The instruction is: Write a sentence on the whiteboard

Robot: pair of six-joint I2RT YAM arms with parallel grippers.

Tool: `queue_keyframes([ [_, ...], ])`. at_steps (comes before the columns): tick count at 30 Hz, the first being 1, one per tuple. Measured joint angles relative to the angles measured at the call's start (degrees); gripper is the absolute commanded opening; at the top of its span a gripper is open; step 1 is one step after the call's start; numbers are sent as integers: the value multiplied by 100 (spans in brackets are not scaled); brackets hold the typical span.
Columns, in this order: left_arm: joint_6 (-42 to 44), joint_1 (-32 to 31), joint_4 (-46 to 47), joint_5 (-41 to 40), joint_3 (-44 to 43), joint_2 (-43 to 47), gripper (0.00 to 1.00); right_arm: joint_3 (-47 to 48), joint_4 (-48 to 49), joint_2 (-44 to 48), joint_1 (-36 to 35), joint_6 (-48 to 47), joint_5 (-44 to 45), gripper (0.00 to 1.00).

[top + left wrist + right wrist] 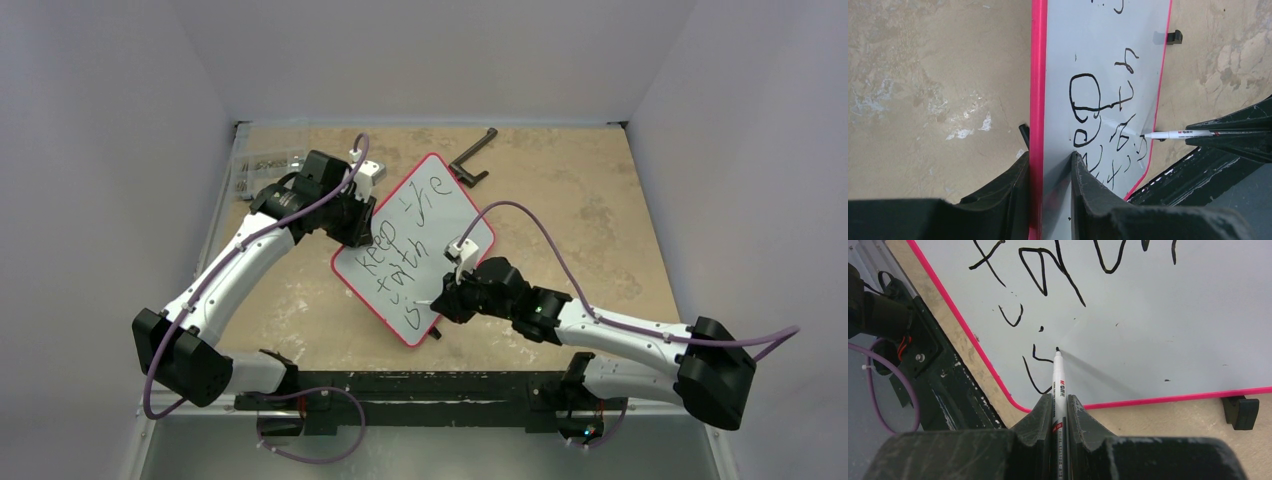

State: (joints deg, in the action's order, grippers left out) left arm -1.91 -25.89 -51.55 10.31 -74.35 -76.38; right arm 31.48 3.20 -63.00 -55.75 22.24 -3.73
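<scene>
Nearest the arm bases, the right tool (1059, 402) is clamped tight on a white marker (1057, 377). The marker's black tip touches the whiteboard (455, 215) just inside its near rounded corner, close to the red rim. The board lies skewed on the tan surface (600, 220), one corner toward the bases and the opposite corner away. The sentence (400, 240) runs in black: two lines are written and a third is barely begun beside the tip. A black foot (1240, 412) juts from the near-right edge. Farther off, the left tool (1050, 157) pinches the board's left rim, one finger on each side. Past the far corner lies a black angled bracket (473, 160). A broad stretch of bare surface shows right of the board.
</scene>
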Motion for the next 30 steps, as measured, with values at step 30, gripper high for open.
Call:
queue_keyframes([
  [30, -48, 2, 42, -50, 0, -2, 0, 417, -396, 341, 219, -74, 345, 0],
])
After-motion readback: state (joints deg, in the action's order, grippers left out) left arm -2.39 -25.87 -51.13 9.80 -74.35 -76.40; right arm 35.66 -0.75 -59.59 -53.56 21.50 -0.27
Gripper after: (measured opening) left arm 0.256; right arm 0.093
